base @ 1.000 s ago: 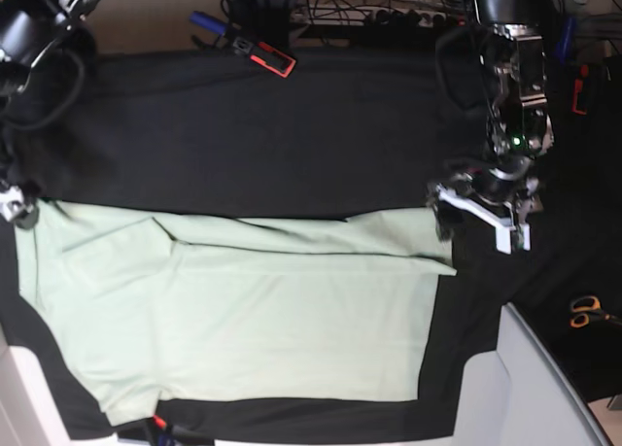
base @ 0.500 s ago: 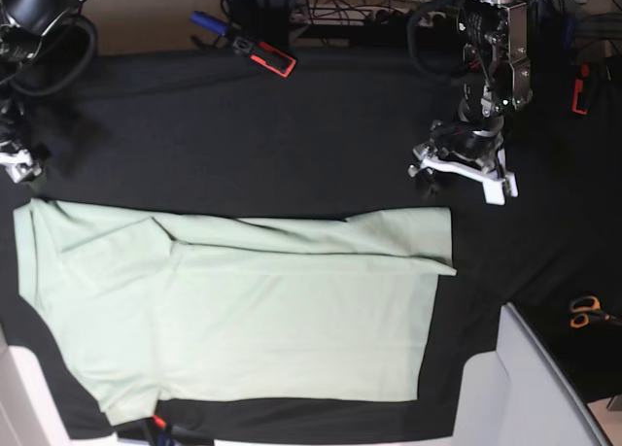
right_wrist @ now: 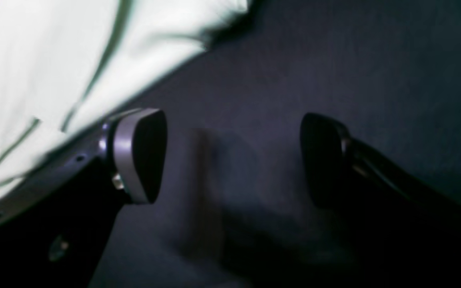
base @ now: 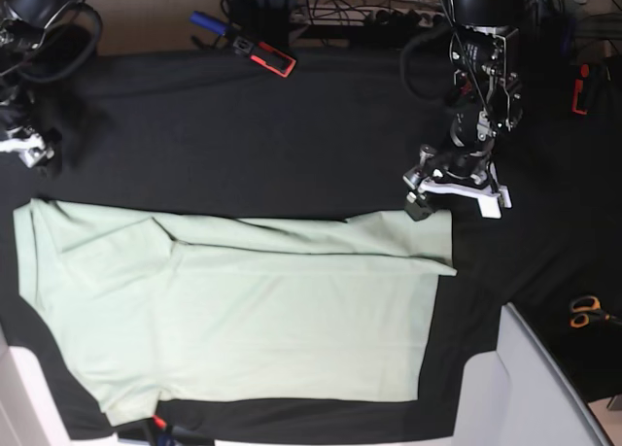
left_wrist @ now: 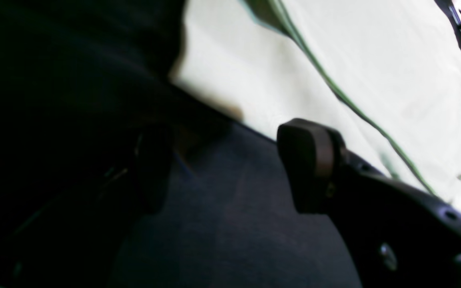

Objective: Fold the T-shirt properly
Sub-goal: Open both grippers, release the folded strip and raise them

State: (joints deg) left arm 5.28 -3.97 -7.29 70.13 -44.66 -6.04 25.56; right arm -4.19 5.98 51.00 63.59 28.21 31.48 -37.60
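T-shirt (base: 243, 300): pale mint-green, spread flat on the black table covering (base: 253, 135); it runs from the base view's left edge to right of centre. One long portion is folded over along the far side, leaving a diagonal crease and a doubled strip.

T-shirt, near views: in my left wrist view the cloth (left_wrist: 334, 60) fills the upper right, crossed by a dark fold line; in my right wrist view it (right_wrist: 54, 60) fills the upper left.

My left gripper (base: 453, 186): poised just beyond the shirt's far right corner, at the cloth's edge. Its jaws stand apart with only dark covering between them; one finger (left_wrist: 310, 164) shows clearly, the other is lost in shadow. I hold nothing with it.

My right gripper (base: 24, 147): at the base view's left edge, above the shirt's far left corner and apart from it. Both pads (right_wrist: 142, 160) are spread wide over bare covering (right_wrist: 230, 168); nothing is gripped.

Surroundings: orange-handled scissors (base: 585, 312) lie at the right, well apart from the shirt; a red-and-black tool (base: 267, 55) sits at the far edge of the table.
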